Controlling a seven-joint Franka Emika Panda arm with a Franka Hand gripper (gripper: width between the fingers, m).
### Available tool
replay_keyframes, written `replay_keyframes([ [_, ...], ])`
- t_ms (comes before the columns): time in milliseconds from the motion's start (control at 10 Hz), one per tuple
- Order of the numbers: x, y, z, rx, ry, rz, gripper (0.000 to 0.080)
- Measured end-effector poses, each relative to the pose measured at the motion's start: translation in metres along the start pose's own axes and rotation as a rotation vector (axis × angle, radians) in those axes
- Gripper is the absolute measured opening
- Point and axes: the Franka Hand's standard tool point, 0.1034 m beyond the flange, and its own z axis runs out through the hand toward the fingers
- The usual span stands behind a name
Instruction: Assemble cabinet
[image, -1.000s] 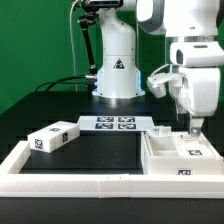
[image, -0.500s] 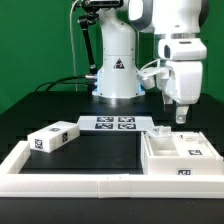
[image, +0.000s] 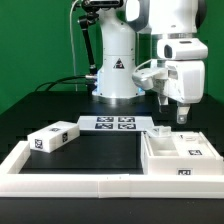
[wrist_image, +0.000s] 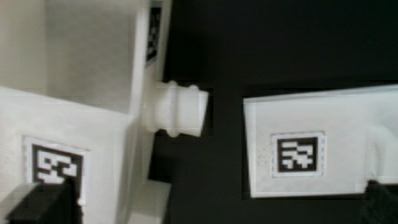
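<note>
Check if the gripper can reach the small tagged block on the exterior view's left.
Likely yes: the gripper hangs open above the cabinet body, and the block lies apart from it, nothing over it.

Marker board (image: 113, 124) flat on black table (image: 95, 155), far side. Low white frame (image: 70, 183) along near edge and exterior view's left. Green backdrop (image: 30, 45) behind; cable (image: 60, 82) across it.

We count one cabinet body (image: 160, 172) at the exterior view's lower right and one loose white block (image: 55, 137) at mid-left. One marker board (image: 115, 124), centre, shows four tags; one border frame (image: 70, 183) runs along the bottom.
</note>
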Motion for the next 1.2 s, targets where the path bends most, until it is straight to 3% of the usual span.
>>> replay_keyframes([
  [200, -0.012, -0.012, 0.004, -0.005, 0.002, -0.213, 0.0797],
  [300, -0.009, -0.019, 0.007, -0.016, 0.004, -0.206, 0.0797],
  [700, -0.01, -0.019, 0.008, -0.011, 0.005, -0.201, 0.0797],
  [1000, 0.001, -0.037, 0.015, -0.01, 0.02, -0.225, 0.0797],
  [1200, 0.003, -0.047, 0.02, 0.007, 0.027, -0.221, 0.0797],
])
